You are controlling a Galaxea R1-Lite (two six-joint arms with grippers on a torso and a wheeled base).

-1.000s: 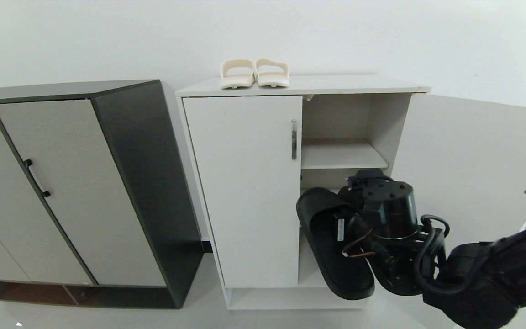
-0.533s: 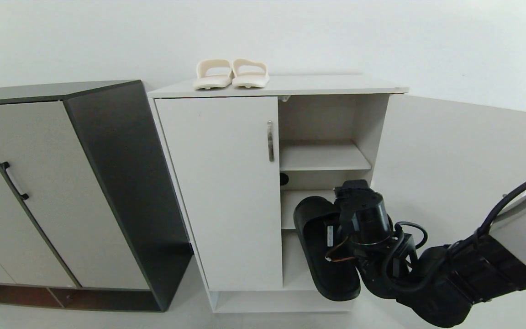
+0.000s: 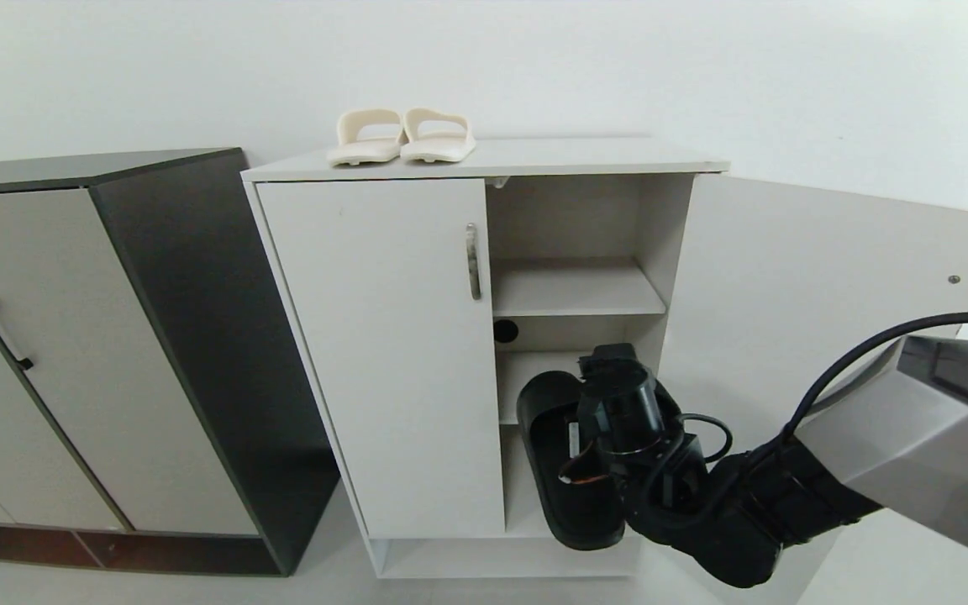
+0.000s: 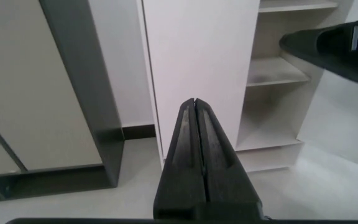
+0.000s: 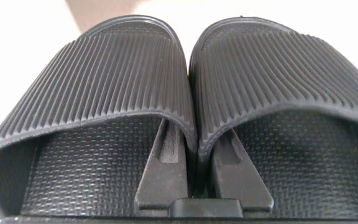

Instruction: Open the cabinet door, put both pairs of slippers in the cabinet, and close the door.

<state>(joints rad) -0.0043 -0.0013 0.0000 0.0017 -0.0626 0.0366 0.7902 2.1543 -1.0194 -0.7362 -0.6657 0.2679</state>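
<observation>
While the right door (image 3: 803, 286) of the white cabinet (image 3: 585, 156) stands swung wide, the left door (image 3: 383, 353) is shut, its metal handle (image 3: 472, 261) at the inner edge.

Right gripper (image 5: 196, 163): jaws pinching the black slippers (image 3: 564, 470). One finger sits inside each slipper under its ribbed strap, and the two inner walls are clamped side by side between them. The pair is held roughly level, soles down and toes toward the cabinet, in front of the open right half. Can't tell how far into the opening it sits. The upper shelf (image 3: 576, 290) is above it, well apart.

Left gripper (image 4: 195, 107): jaws pressed together, holding nothing. It is low and out in front of the shut left door, apart from it. The black pair's tip shows off to its side, near the shelves.

Cream slippers (image 3: 404, 136): side by side, touching, on the cabinet top toward its left end, above the shut door.

A dark cabinet (image 3: 190, 336) with grey doors stands just beside the white one, on its left. Both are on the floor against a plain white wall.
</observation>
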